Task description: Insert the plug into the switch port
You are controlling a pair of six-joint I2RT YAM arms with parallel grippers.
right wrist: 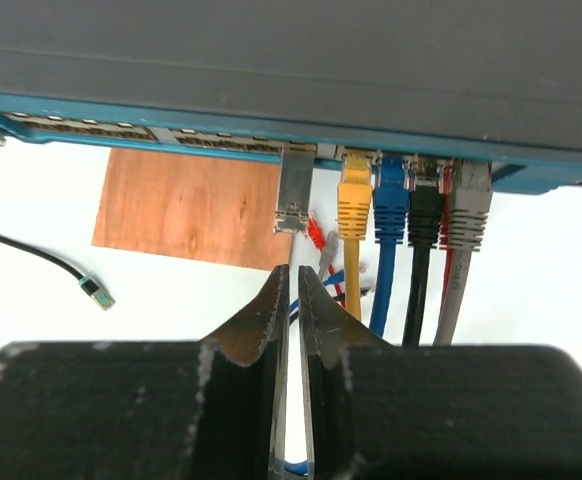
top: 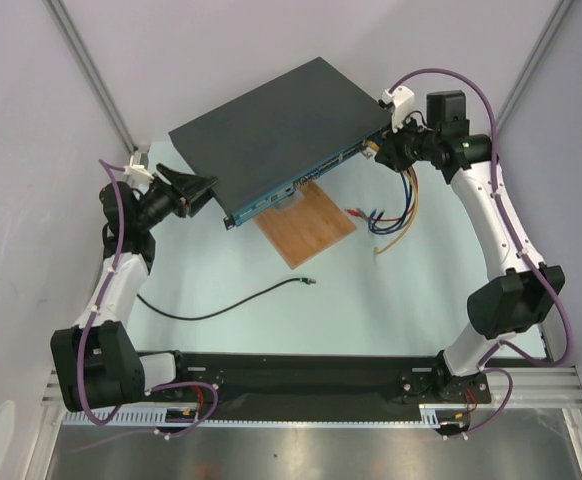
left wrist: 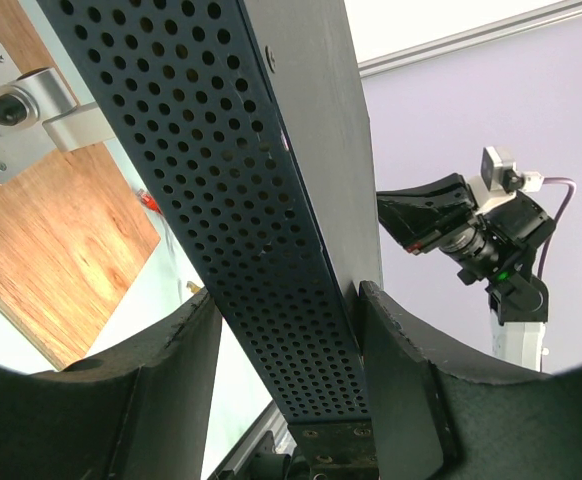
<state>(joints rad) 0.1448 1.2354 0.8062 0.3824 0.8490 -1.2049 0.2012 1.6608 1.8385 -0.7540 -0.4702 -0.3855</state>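
The switch (top: 271, 120) is a flat dark-grey box with a blue front face. The switch port row (right wrist: 221, 142) runs along that face. My left gripper (left wrist: 289, 295) is shut on the switch's perforated side (left wrist: 261, 230) at its left corner (top: 203, 192). The plug (top: 308, 283), a pale tip on a thin black cable (top: 211, 313), lies loose on the table, and it also shows in the right wrist view (right wrist: 96, 292). My right gripper (right wrist: 293, 270) hangs just in front of the blue face near its right end (top: 373, 152), shut with nothing between its jaws.
Yellow (right wrist: 355, 205), blue (right wrist: 391, 200), black (right wrist: 426, 210) and grey (right wrist: 466, 210) cables sit plugged into the face's right end. A silver metal tab (right wrist: 296, 190) hangs from the face. A wooden board (top: 306, 225) lies under the switch's front edge. Loose coloured cable ends (top: 386, 220) trail beside it.
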